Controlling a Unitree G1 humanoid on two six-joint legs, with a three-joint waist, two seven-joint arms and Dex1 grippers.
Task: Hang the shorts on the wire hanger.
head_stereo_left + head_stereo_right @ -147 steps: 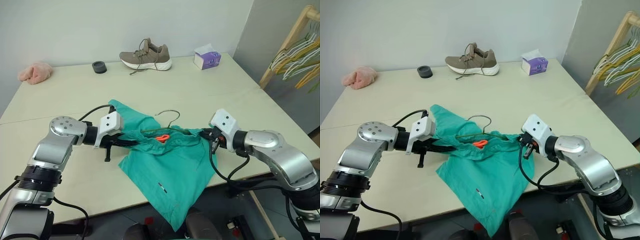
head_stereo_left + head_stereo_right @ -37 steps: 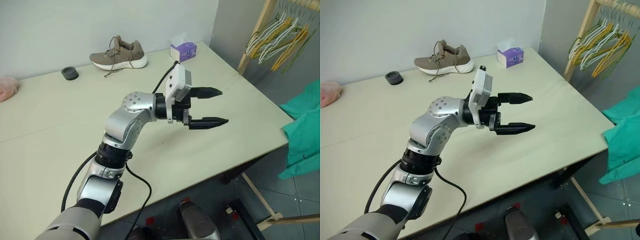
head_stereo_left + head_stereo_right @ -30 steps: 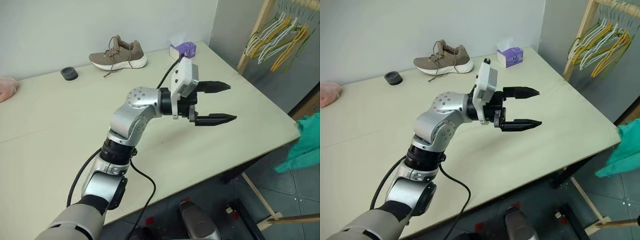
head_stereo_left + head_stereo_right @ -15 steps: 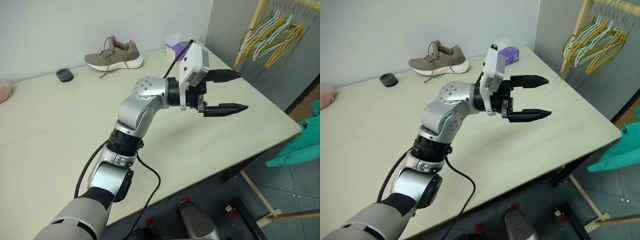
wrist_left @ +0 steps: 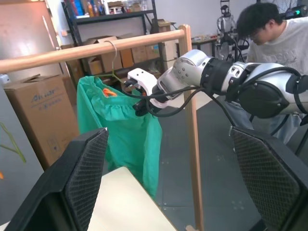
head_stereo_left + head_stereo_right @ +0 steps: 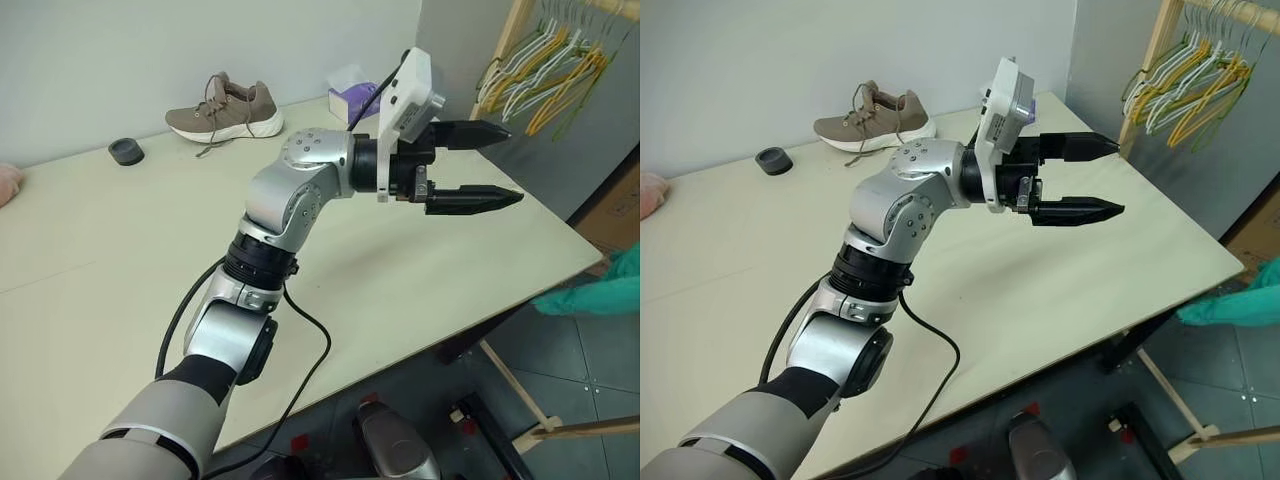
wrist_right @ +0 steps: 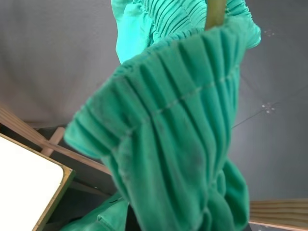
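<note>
Your left gripper (image 6: 515, 163) is released, jaws spread wide and holding nothing, raised above the table (image 6: 120, 260) and pointing toward three o'clock. At about four o'clock from it, beyond the table edge, the shorts (image 5: 122, 130) hang by their gathered waistband from the wire hanger (image 5: 114, 57), whose hook appears to sit over the wooden rail (image 5: 62, 55). Your right gripper (image 5: 140, 107) is at the waistband; its jaws are closed on it. Judgement: hanging looks essentially done. Remaining: confirm the hook is seated, then clear the right arm.
</note>
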